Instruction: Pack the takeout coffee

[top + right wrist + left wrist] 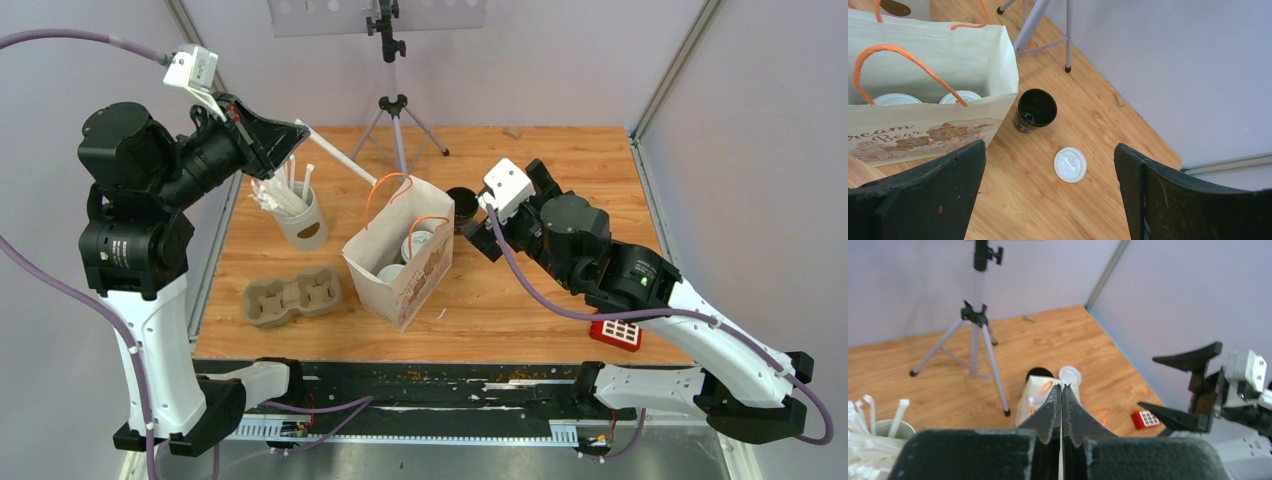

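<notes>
Here, left gripper pinching thin white straw, right gripper agape, open black paper cup, round white lid.

White arms with black joints trail purple cables.

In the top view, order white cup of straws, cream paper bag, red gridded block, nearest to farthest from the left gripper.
1. White cup of straws, left side; left gripper holds a straw.
2. Cream paper bag, mid-table.
3. Red gridded block, right front edge.
</notes>
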Robot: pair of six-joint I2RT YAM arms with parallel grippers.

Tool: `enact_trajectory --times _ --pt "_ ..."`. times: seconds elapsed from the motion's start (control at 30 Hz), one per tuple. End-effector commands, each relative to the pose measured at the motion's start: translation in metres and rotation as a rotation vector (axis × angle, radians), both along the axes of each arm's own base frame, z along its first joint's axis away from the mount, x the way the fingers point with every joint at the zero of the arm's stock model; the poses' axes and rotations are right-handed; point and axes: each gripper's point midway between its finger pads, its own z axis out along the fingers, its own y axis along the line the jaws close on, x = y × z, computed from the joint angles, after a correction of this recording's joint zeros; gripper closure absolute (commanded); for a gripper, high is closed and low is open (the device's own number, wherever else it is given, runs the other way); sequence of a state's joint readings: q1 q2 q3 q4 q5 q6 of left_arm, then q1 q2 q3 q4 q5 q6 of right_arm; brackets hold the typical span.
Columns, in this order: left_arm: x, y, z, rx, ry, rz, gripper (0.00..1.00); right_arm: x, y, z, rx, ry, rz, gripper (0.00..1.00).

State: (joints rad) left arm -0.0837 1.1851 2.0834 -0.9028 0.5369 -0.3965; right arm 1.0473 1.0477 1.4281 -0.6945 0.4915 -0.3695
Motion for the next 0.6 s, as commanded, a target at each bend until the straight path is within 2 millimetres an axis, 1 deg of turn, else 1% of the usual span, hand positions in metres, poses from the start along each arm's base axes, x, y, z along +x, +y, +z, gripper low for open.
enact_trajectory --times 0.0,0.1,0.2,0.27,0.33,0.43,0.57 --pt "-0.030 -0.016 -0.019 0.046 0.072 -0.160 1.00 0.004 -0.006 0.024 0.035 -0.057 -0.025 0.00" --pt "-0.033 -0.018 -0.028 0.053 0.102 -0.179 1.00 0.003 -0.006 0.022 0.033 -0.054 -0.022 0.00" --pt "-0.031 -0.014 -0.026 0.068 0.082 -0.149 1.00 0.002 -0.007 0.019 0.025 -0.053 -0.018 0.00" --pt "-0.028 -0.008 -0.020 0.078 0.058 -0.105 1.00 0.002 -0.007 0.018 0.021 -0.053 -0.014 0.00" --pt "-0.028 -0.007 -0.011 0.066 0.031 -0.094 1.00 0.002 -0.006 0.018 0.020 -0.055 -0.010 0.00" --pt "-0.034 -0.014 0.002 0.044 -0.004 -0.137 1.00 0.002 -0.006 0.020 0.016 -0.065 -0.006 0.00" --pt "-0.042 -0.017 0.011 0.055 -0.042 -0.170 1.00 0.002 -0.005 0.020 0.012 -0.070 -0.001 0.00"
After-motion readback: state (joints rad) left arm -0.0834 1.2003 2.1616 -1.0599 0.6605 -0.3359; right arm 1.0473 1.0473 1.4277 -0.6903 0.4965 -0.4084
